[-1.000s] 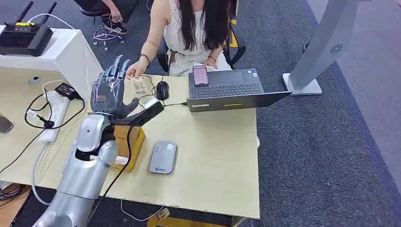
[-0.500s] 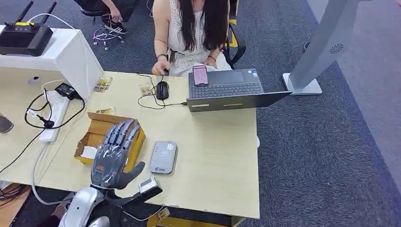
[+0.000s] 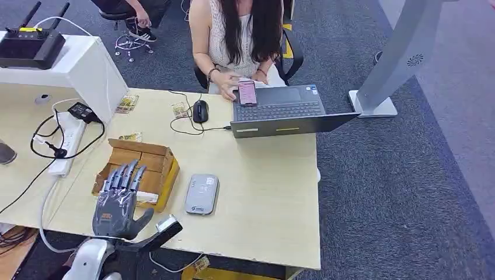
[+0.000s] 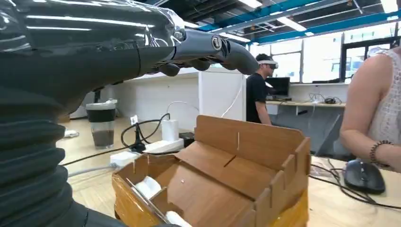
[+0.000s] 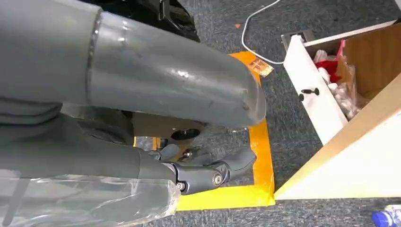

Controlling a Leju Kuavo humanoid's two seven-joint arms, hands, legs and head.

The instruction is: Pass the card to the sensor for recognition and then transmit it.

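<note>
Now your left hand (image 3: 118,198) is spread wide, holding nothing, just before the cardboard box (image 3: 153,166); the grey sensor (image 3: 202,193) sits beside it.

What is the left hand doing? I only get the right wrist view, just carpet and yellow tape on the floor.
Observer: The left hand is open and holds nothing, fingers spread, at the near end of a cardboard box on the table.
Operator: Is there a sensor anywhere?
Observer: A flat grey device lies on the table beside the box, on its laptop side; that is probably the sensor.
Operator: Is anyone nearby?
Observer: A person sits at the far side of the table, one hand at an open laptop.
</note>
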